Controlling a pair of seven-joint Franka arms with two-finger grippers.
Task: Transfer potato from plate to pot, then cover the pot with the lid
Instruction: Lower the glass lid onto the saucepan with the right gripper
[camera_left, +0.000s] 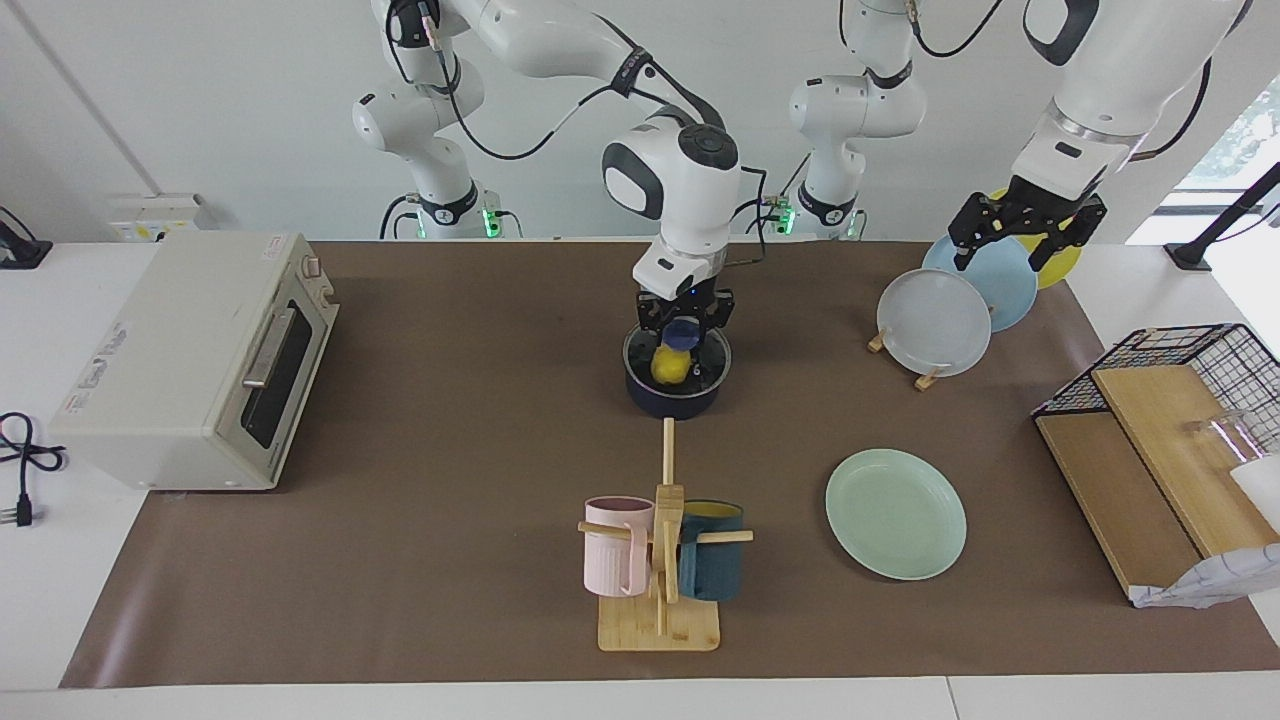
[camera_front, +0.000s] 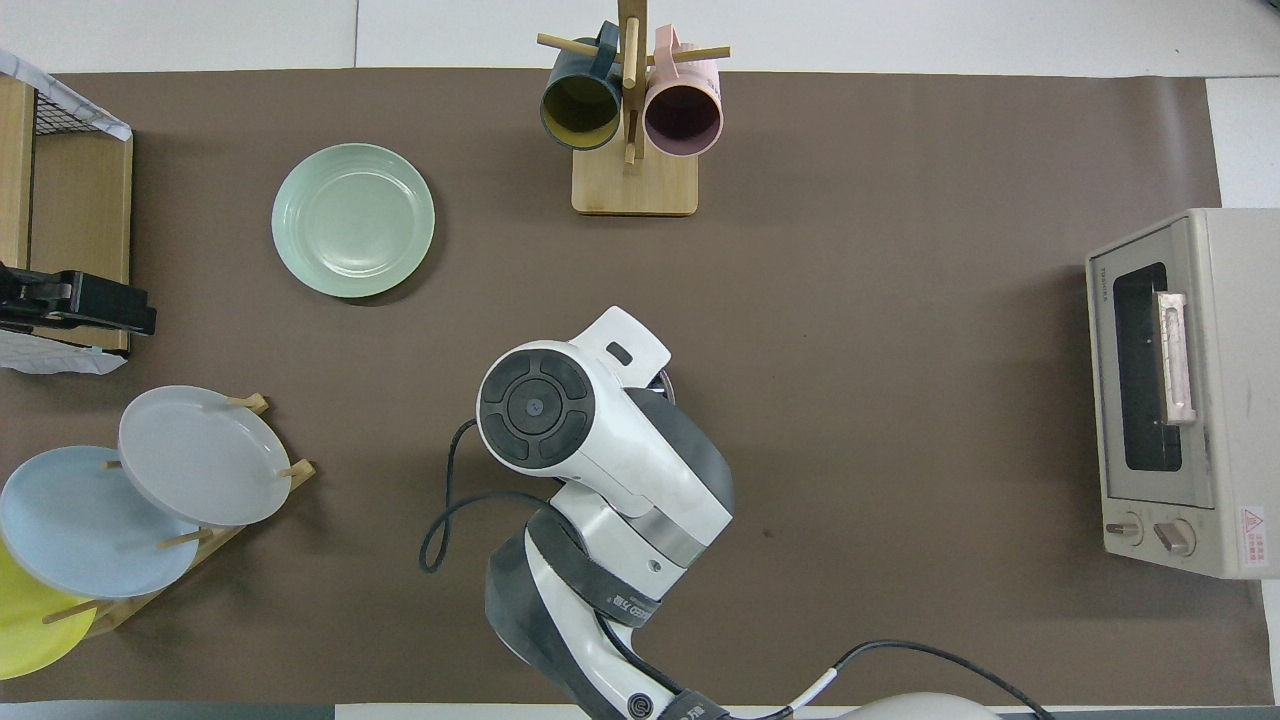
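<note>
facing view | r gripper (camera_left: 684, 322) clamped on glass lid (camera_left: 678, 352) knob, lid on navy pot (camera_left: 672, 392) | potato (camera_left: 669, 364) inside | mint plate (camera_left: 895, 512) at pot's 4 o'clock | l gripper (camera_left: 1027, 234) wide, over plate rack (camera_left: 925, 378)

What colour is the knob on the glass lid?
Blue. The knob of the lid shows best in the facing view.
</note>
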